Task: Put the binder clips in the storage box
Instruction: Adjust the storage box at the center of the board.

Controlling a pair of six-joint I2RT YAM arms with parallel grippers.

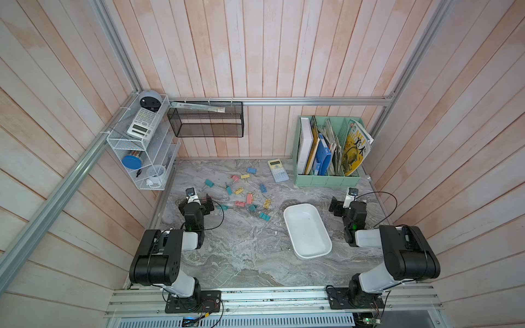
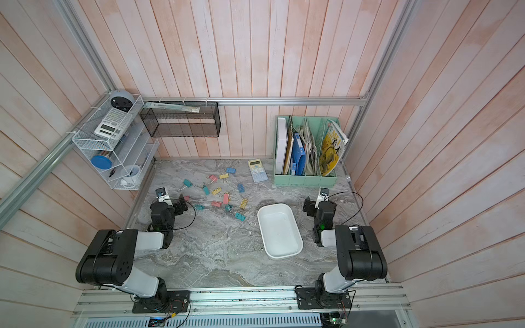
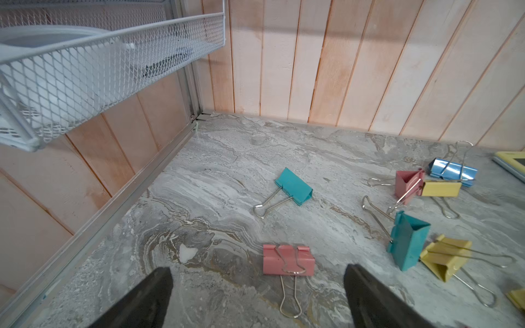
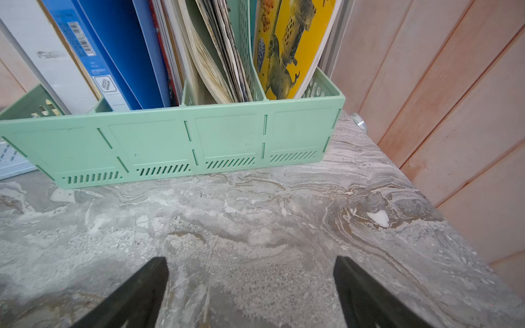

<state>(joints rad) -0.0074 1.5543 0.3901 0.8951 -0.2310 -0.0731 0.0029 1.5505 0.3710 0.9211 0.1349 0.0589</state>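
Observation:
Several pastel binder clips (image 1: 241,193) (image 2: 218,190) lie scattered on the marble table, left of the storage box. The white storage box (image 1: 308,230) (image 2: 279,230) is empty in both top views. My left gripper (image 1: 208,203) (image 3: 257,269) hangs open at the left edge of the scatter. In the left wrist view a pink clip (image 3: 288,259) lies flat just beyond its fingertips, untouched. A teal clip (image 3: 294,186) lies farther off, and teal, yellow, pink and blue ones cluster to one side. My right gripper (image 1: 335,206) (image 4: 250,259) is open over bare table, beside the box's far right corner.
A mint-green file holder (image 1: 326,179) (image 4: 170,142) full of books stands at the back right. A calculator (image 1: 277,170) lies beside it. A black mesh basket (image 1: 206,119) hangs on the back wall, and a white wire shelf (image 1: 136,142) (image 3: 85,71) on the left wall.

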